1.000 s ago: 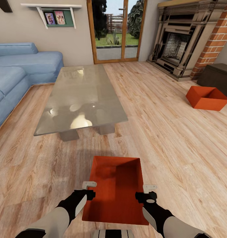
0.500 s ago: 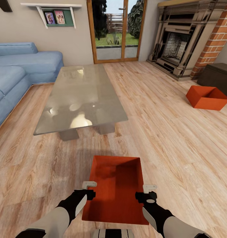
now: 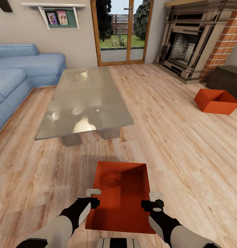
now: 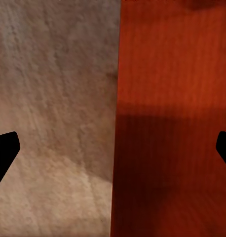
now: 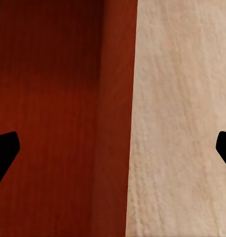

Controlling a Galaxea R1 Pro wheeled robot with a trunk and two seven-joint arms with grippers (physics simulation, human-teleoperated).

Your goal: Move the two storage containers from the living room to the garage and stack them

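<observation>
Over the long walls of the near storage container (image 3: pixel 120 198), both hands stand wide open: the left hand (image 3: pixel 93 193) straddles its left wall, the right hand (image 3: pixel 156 196) its right wall, fingers apart on either side. This container rests on the light wood-plank floor (image 3: pixel 173 144) before the glass coffee table (image 3: pixel 85 100). The second storage container (image 3: pixel 216 101) sits well apart, near the brick fireplace (image 3: pixel 187 44).

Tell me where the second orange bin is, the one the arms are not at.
In the head view the far bin sits on the wood floor at the right, beside the dark bench and near the brick fireplace.
</observation>
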